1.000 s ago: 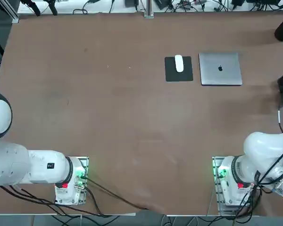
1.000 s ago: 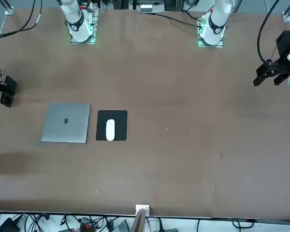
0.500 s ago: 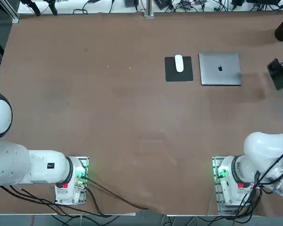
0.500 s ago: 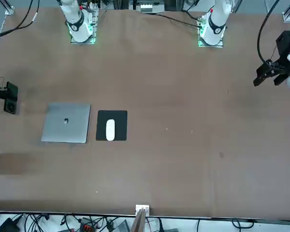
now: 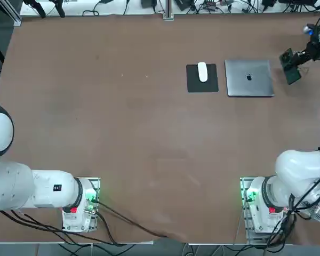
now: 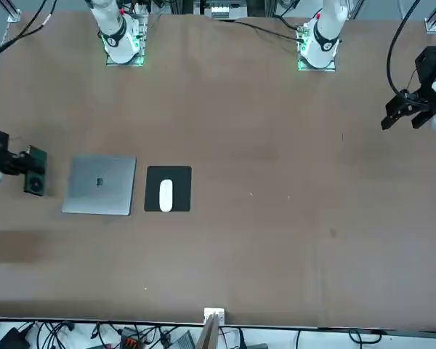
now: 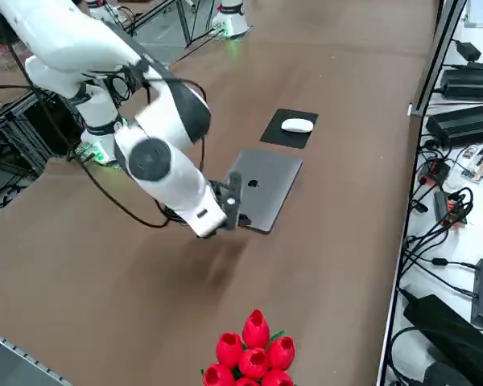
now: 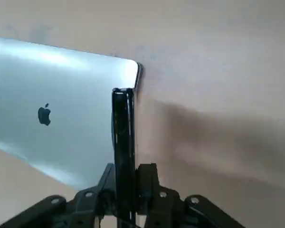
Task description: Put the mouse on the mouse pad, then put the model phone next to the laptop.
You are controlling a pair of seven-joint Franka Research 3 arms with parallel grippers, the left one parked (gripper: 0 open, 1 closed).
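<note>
No readable words or numbers anywhere. Only a dark apple logo at the centre of the laptop [image 8: 61, 114] lid. Right gripper [image 8: 126, 183] near the laptop's edge, clamping the model phone [image 8: 123, 142].

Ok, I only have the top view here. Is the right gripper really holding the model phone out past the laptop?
Observer: Yes. The right wrist view shows the right gripper shut on the model phone, which stands edge-on between its fingers.
Operator: Is it down on the table yet?
Observer: It seems not. In the right side view the phone hangs beside the laptop, and its shadow falls on the table some way off from it.
Operator: Which way is its back turned?
Observer: The front view shows the back, with the round camera ring facing that camera.
</note>
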